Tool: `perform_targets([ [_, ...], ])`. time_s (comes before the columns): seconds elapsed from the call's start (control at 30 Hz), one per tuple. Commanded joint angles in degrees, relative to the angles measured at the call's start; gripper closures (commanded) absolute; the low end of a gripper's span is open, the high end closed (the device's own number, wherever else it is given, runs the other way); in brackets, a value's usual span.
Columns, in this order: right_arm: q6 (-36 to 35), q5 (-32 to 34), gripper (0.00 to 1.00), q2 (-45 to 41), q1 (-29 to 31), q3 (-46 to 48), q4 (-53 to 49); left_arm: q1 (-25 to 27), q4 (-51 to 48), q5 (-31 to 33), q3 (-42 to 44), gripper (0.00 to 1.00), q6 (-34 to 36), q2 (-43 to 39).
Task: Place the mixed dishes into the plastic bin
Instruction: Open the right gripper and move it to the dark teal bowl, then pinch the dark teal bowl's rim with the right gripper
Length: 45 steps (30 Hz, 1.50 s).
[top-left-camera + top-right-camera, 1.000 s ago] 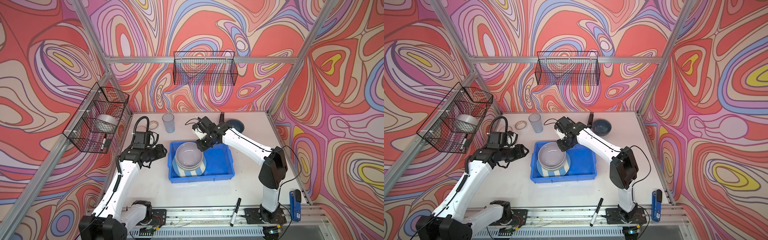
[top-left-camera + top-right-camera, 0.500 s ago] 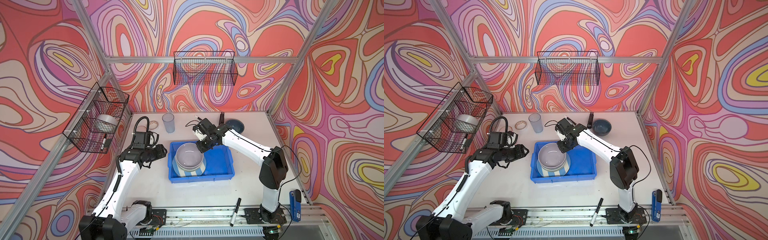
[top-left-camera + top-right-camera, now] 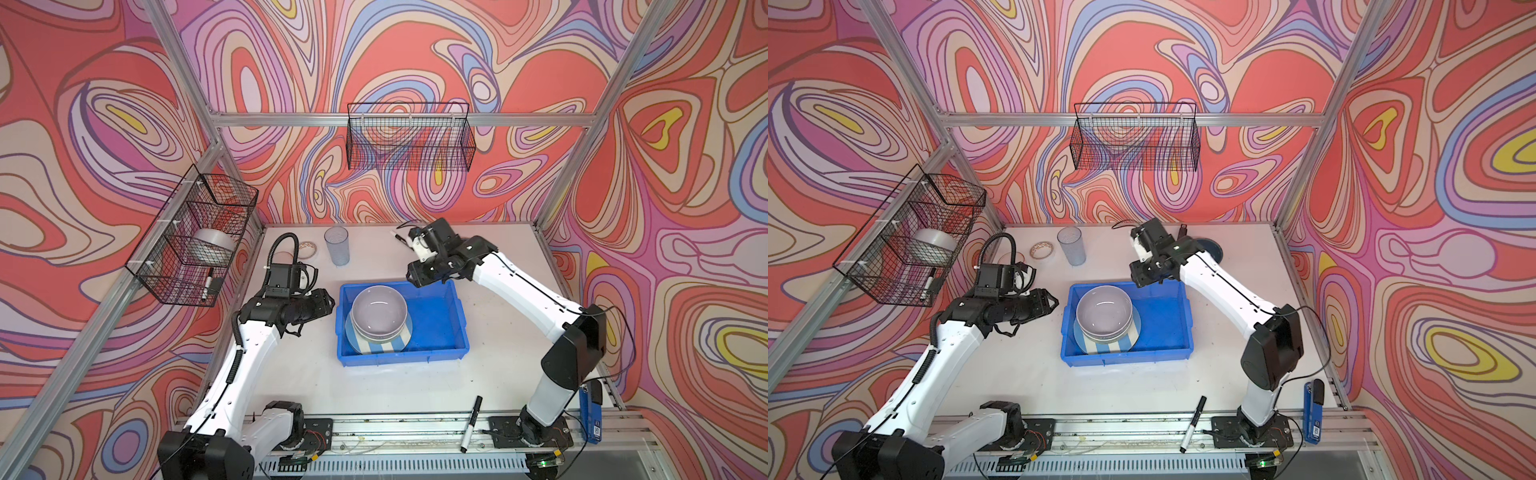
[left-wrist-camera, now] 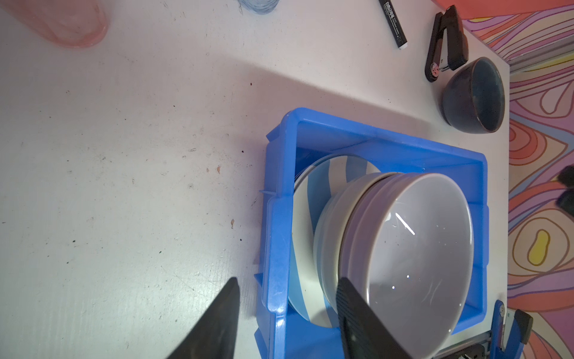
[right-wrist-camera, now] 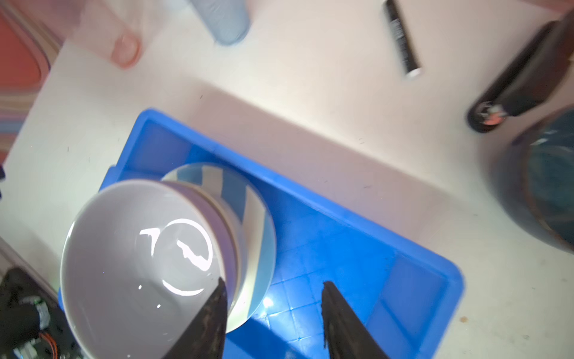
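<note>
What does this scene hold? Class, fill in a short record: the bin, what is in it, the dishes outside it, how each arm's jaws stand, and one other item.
bin: blue plastic bin, mid-table
in bin: striped plate under stacked bowls, lavender bowl on top
outside bin: dark blue bowl, bluish tumbler, pink tumbler
left jaws: open, empty, beside the bin's left wall
right jaws: open, empty, above the bin's far edge
other: marker at the table's front
</note>
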State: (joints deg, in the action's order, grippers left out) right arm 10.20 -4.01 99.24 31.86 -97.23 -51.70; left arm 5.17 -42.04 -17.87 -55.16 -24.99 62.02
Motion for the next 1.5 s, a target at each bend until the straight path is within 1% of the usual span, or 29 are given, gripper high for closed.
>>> perform_targets([
  [0.0, 2.0, 3.0, 0.42, -2.6, -8.3, 3.0, 2.7, -0.4, 1.1, -0.4, 0.1, 0.45, 1.4, -0.2],
  [0.03, 2.1, 4.8, 0.39, -2.5, -10.6, 3.5, 2.8, -0.4, 1.2, -0.5, 0.0, 0.45, 1.5, -0.1],
  [0.13, 1.8, 9.0, 0.38, -0.5, -17.2, 4.1, 2.9, -0.4, 1.4, -1.2, -0.3, 0.45, 1.9, 0.0],
  [0.27, 2.2, 8.4, 0.38, 1.9, -25.4, 6.0, 6.3, -0.4, 1.5, -1.0, -0.6, 0.44, 2.3, 0.1],
  [0.3, 2.3, 7.9, 0.38, 4.1, -27.1, 6.5, 7.3, -0.4, 1.3, -0.9, -0.8, 0.44, 2.4, 0.2],
  [0.43, 3.9, 4.0, 0.38, 6.9, -31.2, 8.6, 11.4, -0.4, 0.9, -0.5, -1.5, 0.45, 3.1, 0.8],
  [0.73, 5.7, 3.6, 0.4, 13.1, -32.0, 7.2, 16.1, -0.4, 0.8, -0.5, -3.3, 0.45, 3.6, 3.3],
  [0.87, 5.9, 3.3, 0.42, 16.1, -32.0, 5.5, 16.4, -0.4, 0.9, -0.6, -3.3, 0.45, 3.5, 3.6],
  [1.03, 6.2, 3.1, 0.51, 19.5, -32.2, 3.6, 16.6, -0.4, 1.0, -0.6, -2.9, 0.45, 3.4, 3.4],
  [1.33, 5.9, 3.0, 0.67, 22.9, -32.6, 0.3, 14.9, -0.4, 0.9, -0.5, -2.7, 0.45, 3.3, 2.9],
  [1.47, 5.2, 2.6, 0.72, 25.1, -32.7, -2.6, 12.9, -0.4, 0.6, -0.1, -2.4, 0.45, 3.6, 2.2],
])
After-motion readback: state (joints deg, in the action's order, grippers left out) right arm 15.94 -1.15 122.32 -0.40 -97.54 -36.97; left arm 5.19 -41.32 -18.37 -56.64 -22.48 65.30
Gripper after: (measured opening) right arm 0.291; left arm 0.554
